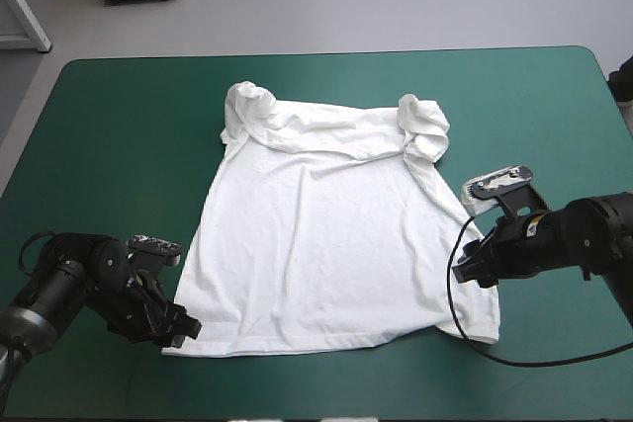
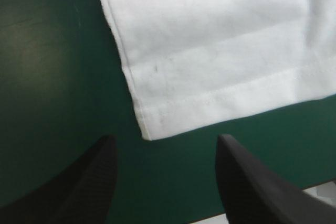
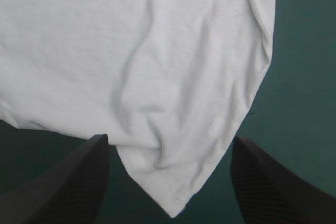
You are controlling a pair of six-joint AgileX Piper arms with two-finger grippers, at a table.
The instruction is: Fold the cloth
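Currently the left gripper [image 2: 166, 139] and right gripper [image 3: 169, 137] stand spread at the flat T-shirt's [image 1: 326, 244] 2 near corners.

No text, label, brand, number or sign can be read in any view. The T-shirt [image 1: 326, 234] is plain white, both at the corner just ahead of the left gripper [image 2: 165, 139] and at the corner between the prongs of the right gripper [image 3: 169, 138]; it shows only stitched hem lines and one tiny dark speck that forms no letter; the teal-green cover [image 1: 119, 145] is unmarked too.
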